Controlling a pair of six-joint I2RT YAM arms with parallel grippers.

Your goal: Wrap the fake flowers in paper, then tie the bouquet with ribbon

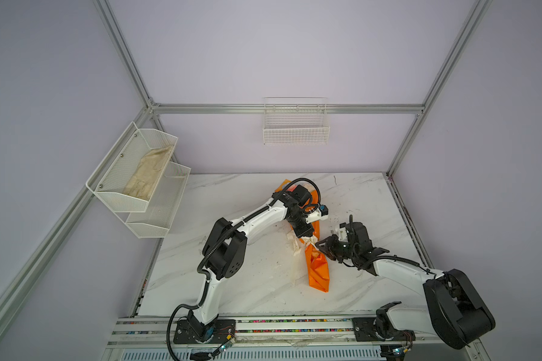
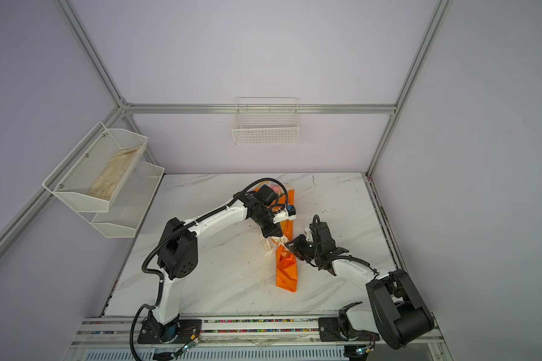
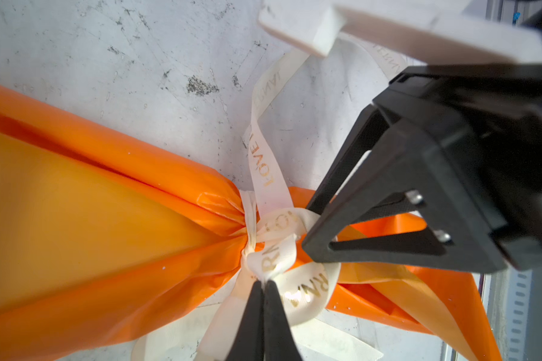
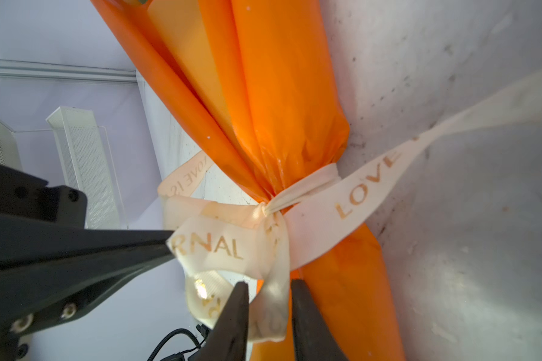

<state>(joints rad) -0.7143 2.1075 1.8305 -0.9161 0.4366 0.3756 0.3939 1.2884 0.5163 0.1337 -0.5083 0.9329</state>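
Marble table: "LOVE" ribbon knotted round bouquet; L gripper pinches it, R gripper parted.

A robot lab: aluminium frame, bare walls, two robot arms on a rail by the worktop.

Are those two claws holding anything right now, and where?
The left gripper pinches a loop of the cream ribbon beside the knot. The right gripper is open, gripping nothing.

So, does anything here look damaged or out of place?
Nothing is spilled or broken. The marble table is scuffed with dark specks beside the bouquet, and a stained cloth lies crumpled in the wall basket.
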